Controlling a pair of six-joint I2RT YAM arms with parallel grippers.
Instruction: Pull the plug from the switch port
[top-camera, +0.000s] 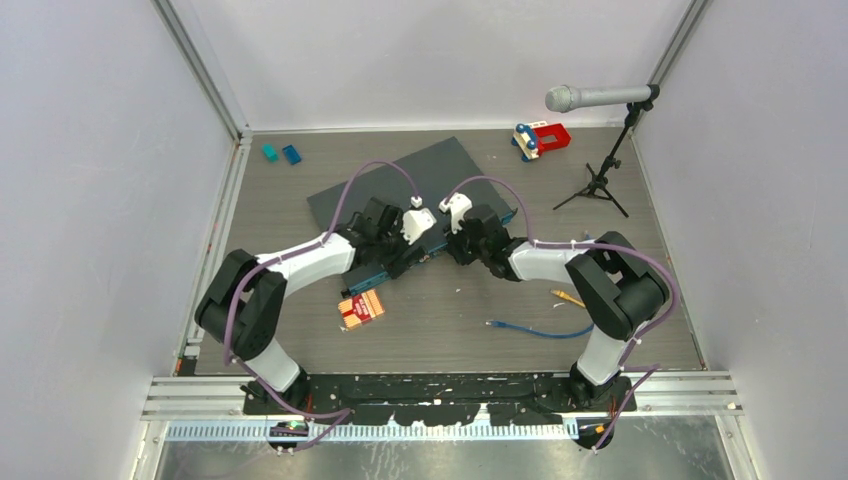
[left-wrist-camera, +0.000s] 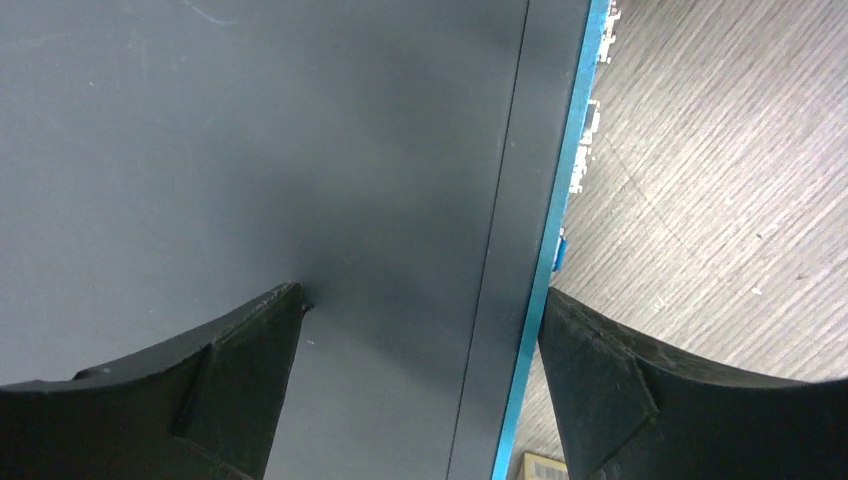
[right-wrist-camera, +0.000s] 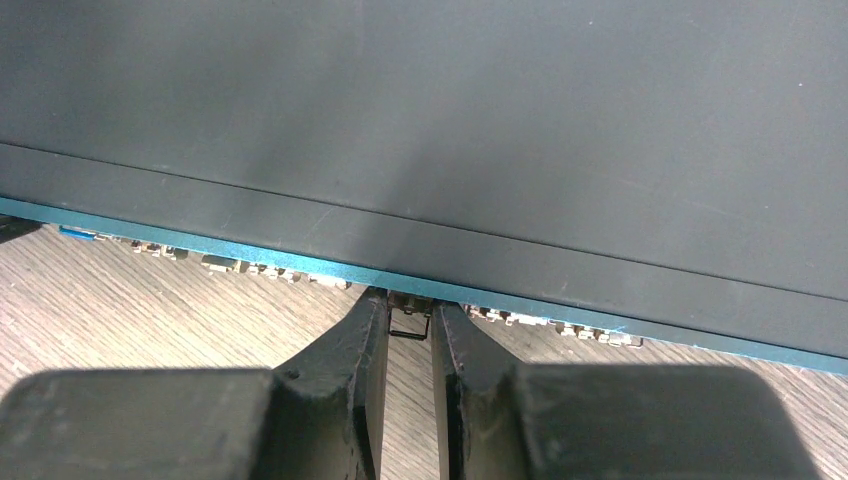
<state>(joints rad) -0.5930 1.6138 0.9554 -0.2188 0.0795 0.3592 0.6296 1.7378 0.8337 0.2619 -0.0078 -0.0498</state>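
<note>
The switch (top-camera: 440, 165) lies slantwise mid-table, dark slate on top with a teal front edge (right-wrist-camera: 300, 262) and a row of small sockets. My right gripper (right-wrist-camera: 410, 312) is at that front edge, its two fingers close together and pinching a small plug (right-wrist-camera: 411, 304) with a thin black wire clip that sits in a port. In the top view it (top-camera: 456, 250) meets the switch's near edge. My left gripper (left-wrist-camera: 420, 310) is spread wide. One finger (left-wrist-camera: 240, 350) rests on the switch top (left-wrist-camera: 250, 150) and the other hangs just beyond the teal edge (left-wrist-camera: 560, 240).
A loose blue cable (top-camera: 540, 330) and a small yellow piece (top-camera: 567, 297) lie near the right arm. A red-and-yellow box (top-camera: 361, 309) lies by the left arm. A microphone on a tripod (top-camera: 600, 97), a red toy (top-camera: 541, 138) and two small blue blocks (top-camera: 280, 153) are at the back.
</note>
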